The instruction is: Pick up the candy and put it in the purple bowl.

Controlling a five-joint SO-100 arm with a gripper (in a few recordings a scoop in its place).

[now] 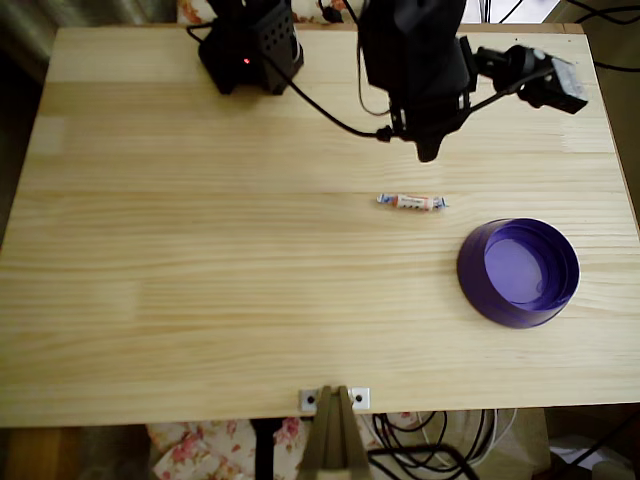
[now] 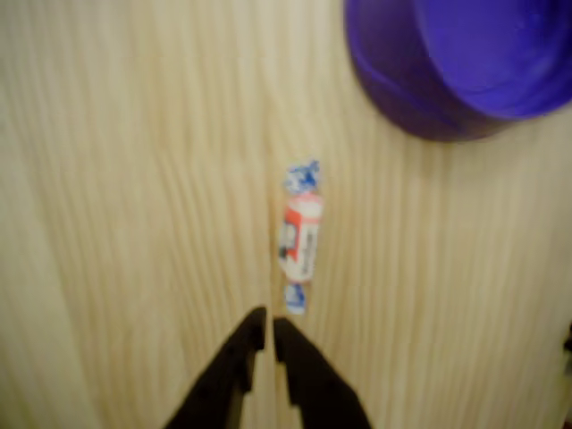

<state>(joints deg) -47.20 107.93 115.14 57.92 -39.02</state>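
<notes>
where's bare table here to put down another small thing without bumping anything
The whole left half of the wooden table is bare, from the arm's base down to the front edge. A strip along the front edge below the purple bowl is free too. It is crowded on the right, around the candy, the bowl and the gripper.

I see a light pine table with long grain lines. Directly on it lies the candy, flat on the wood, just ahead of the tips of my pincer in the wrist view. The purple bowl stands on the table further ahead of the pincer, to the right, apart from the candy.
</notes>
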